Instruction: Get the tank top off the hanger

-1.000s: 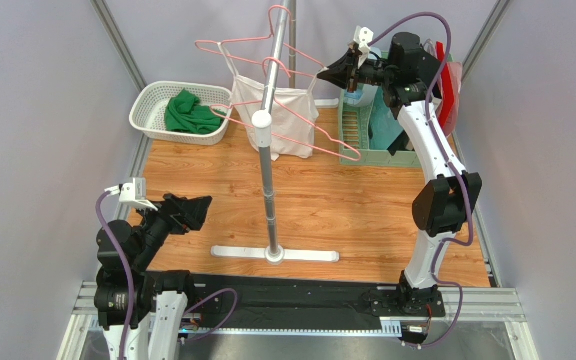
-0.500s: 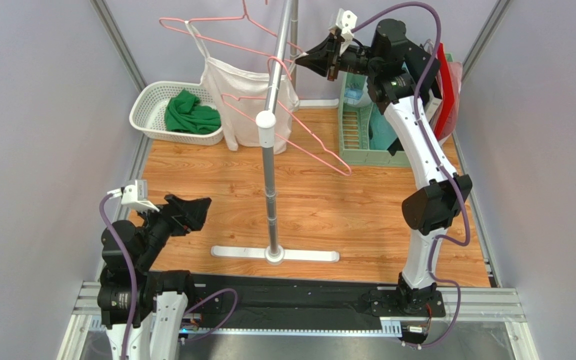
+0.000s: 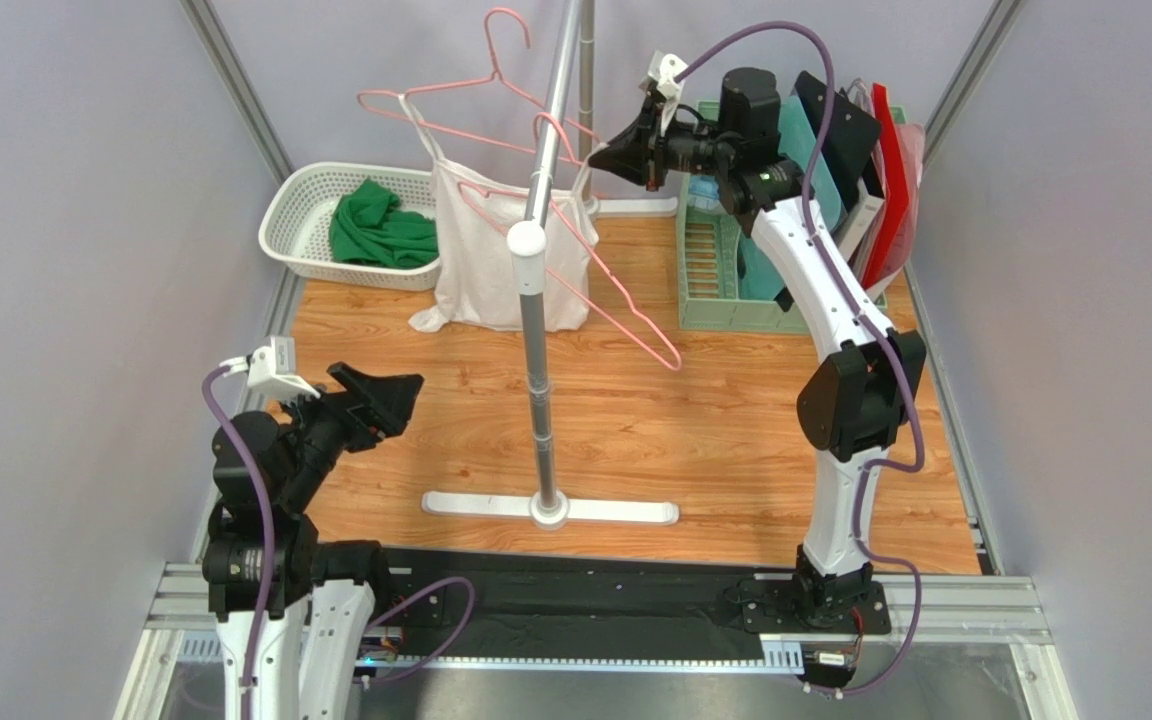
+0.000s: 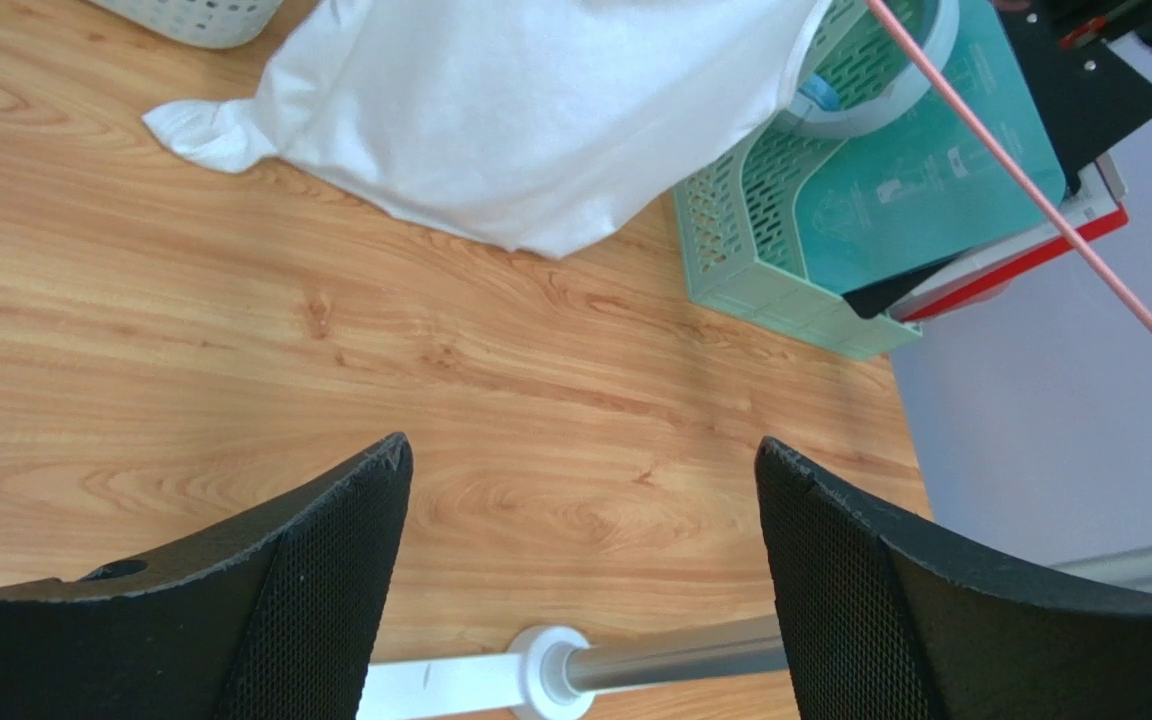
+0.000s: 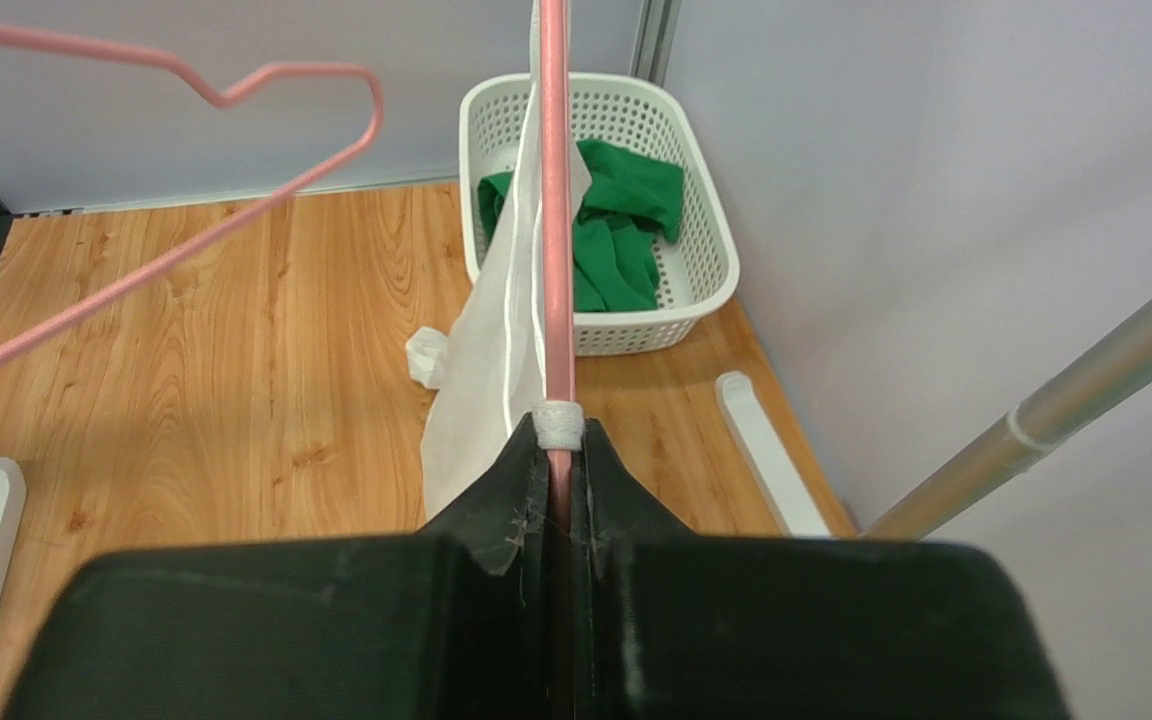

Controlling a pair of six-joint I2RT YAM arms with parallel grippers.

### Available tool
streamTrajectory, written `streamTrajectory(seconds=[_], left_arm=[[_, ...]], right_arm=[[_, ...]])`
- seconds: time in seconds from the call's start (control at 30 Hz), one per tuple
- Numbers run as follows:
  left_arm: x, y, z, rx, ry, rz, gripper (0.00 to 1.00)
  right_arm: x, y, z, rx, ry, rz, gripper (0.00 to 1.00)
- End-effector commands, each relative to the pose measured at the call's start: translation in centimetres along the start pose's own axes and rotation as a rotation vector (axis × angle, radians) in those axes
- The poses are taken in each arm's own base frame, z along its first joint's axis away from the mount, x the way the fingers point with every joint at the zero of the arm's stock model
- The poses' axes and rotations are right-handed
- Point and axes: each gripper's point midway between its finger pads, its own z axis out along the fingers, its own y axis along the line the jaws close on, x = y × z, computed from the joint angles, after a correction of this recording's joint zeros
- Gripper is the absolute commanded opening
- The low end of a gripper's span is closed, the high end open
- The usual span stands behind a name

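Ops: Status, top view?

Lab: Up high beside the rack (image 3: 539,353) rail, the right gripper (image 3: 620,150) is clamped on one end of the upper hanger (image 3: 455,129). The tank top (image 3: 495,255) hangs from that hanger by its straps, left of the rail. Its lower corner is down on the table (image 3: 717,435). A spare hanger (image 3: 638,308) sits lower, in front of the cloth. The left gripper (image 3: 387,393) is well above the table at near left, jaws apart with nothing between them. The basket (image 3: 301,210) with a green cloth (image 3: 379,228) is far left, the crate (image 3: 717,285) far right.

Ops: Hook off the rail?

Lab: Can't tell from there.

Ops: Left wrist?

Lab: The fingers (image 4: 312,585) are spread wide over wood. The tank top's hem is ahead, draped onto the table and well apart from them. The crate is just right of the hem. A pink wire crosses the top right corner. The rack's foot and pole lie along the bottom edge, between the fingers.

Ops: Right wrist?

Lab: The jaws are pinched tight on the hanger wire, just below a white band on it. The wire runs straight ahead, and the tank top hangs from it on the left side, reaching the table. The basket is beyond, green cloth inside. The spare hanger is off to the left, the rail at right.
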Motion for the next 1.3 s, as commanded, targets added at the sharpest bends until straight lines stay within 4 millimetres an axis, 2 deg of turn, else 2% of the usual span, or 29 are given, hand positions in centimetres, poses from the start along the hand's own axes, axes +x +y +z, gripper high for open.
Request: streamTrajectory(seconds=[0.0,0.03,0.1,0.13,0.17,0.23,0.27,0.33,0.37,0.4,0.43,0.53,0.63,0.67,0.7,0.77,0.8,0.87,0.93,1.03,1.07,1.1,1.13,1.17,1.2,1.27], left_arm=[[-1.6,-1.8,1.1,0.084,-0.029,0.006,0.88],[-1.7,-1.7,1.5,0.082,-0.024,0.004,0.88],[-2.4,-2.1,1.9,0.097,-0.039,0.009,0.88],[-2.6,-2.0,2.4,0.095,-0.035,0.001,0.88],[-2.8,-2.1,2.7,0.099,-0.041,-0.002,0.88],[-3.6,-2.4,3.7,0.121,-0.056,-0.002,0.88],[-3.7,-2.2,4.2,0.121,-0.059,-0.004,0.88],[-4.5,-2.0,5.5,0.125,-0.080,0.002,0.86],[-4.5,-1.7,6.2,0.126,-0.083,0.006,0.85],[-5.3,-1.6,7.2,0.136,-0.115,0.017,0.83],[-5.2,-0.9,8.0,0.122,-0.121,0.024,0.84],[-5.6,1.8,10.7,0.049,-0.165,0.020,0.83],[-5.3,2.9,13.7,0.071,-0.160,0.034,0.79],[-6.0,2.5,14.4,0.100,-0.189,0.045,0.79],[-5.1,3.4,15.9,0.094,-0.151,0.044,0.77],[-5.8,3.0,17.0,0.130,-0.164,0.075,0.75],[-5.3,3.3,17.8,0.141,-0.139,0.093,0.74],[-6.4,2.4,18.3,0.176,-0.159,0.140,0.73],[-7.0,2.6,18.8,0.165,-0.170,0.183,0.72],[-6.9,4.0,19.5,0.116,-0.173,0.213,0.71],[-7.2,3.9,19.6,0.124,-0.190,0.227,0.69],[-6.8,4.5,20.1,0.116,-0.182,0.235,0.62],[-6.3,4.7,20.3,0.122,-0.174,0.243,0.48],[-6.8,4.1,20.5,0.162,-0.210,0.270,0.43],[-5.3,4.6,21.1,0.190,-0.177,0.270,0.42],[-5.1,4.2,21.7,0.244,-0.191,0.273,0.48]], right_arm=[[0.2,0.8,-0.8,-0.011,0.002,0.012,0.00],[1.4,1.0,-0.8,-0.017,0.018,0.039,0.00],[2.2,1.5,-0.8,-0.022,0.028,0.072,0.00],[3.6,1.7,-0.9,-0.021,0.046,0.106,0.00],[4.1,1.9,-0.9,-0.018,0.052,0.122,0.00],[5.1,2.0,-1.2,-0.001,0.071,0.170,0.00],[6.5,2.5,-1.3,-0.002,0.091,0.213,0.00],[7.0,3.3,-1.6,-0.003,0.096,0.270,0.00],[8.6,4.1,-1.8,-0.014,0.116,0.320,0.00],[8.9,4.5,-2.0,-0.020,0.118,0.345,0.00],[8.5,5.0,-2.0,-0.021,0.107,0.366,0.00],[10.7,6.3,-2.6,-0.025,0.141,0.425,0.00],[11.1,7.3,-3.1,-0.036,0.147,0.426,0.00],[11.0,7.3,-3.2,-0.036,0.148,0.426,0.00],[10.9,7.1,-3.2,-0.033,0.147,0.421,0.00],[11.1,7.0,-3.2,-0.035,0.153,0.440,0.00],[11.4,6.8,-3.1,-0.034,0.157,0.450,0.00],[11.3,6.7,-3.2,-0.042,0.147,0.459,0.00],[11.3,6.7,-3.0,-0.043,0.130,0.493,0.00],[10.8,6.7,-2.7,-0.043,0.090,0.543,0.00],[11.5,7.1,-2.8,-0.044,0.091,0.569,0.00],[10.9,7.0,-2.7,-0.041,0.066,0.582,0.00],[10.8,7.1,-2.7,-0.034,0.058,0.589,0.00],[11.3,7.3,-2.7,-0.032,0.064,0.606,0.00],[11.7,7.4,-2.8,-0.021,0.079,0.625,0.00],[12.4,7.7,-3.0,0.001,0.097,0.631,0.00]])
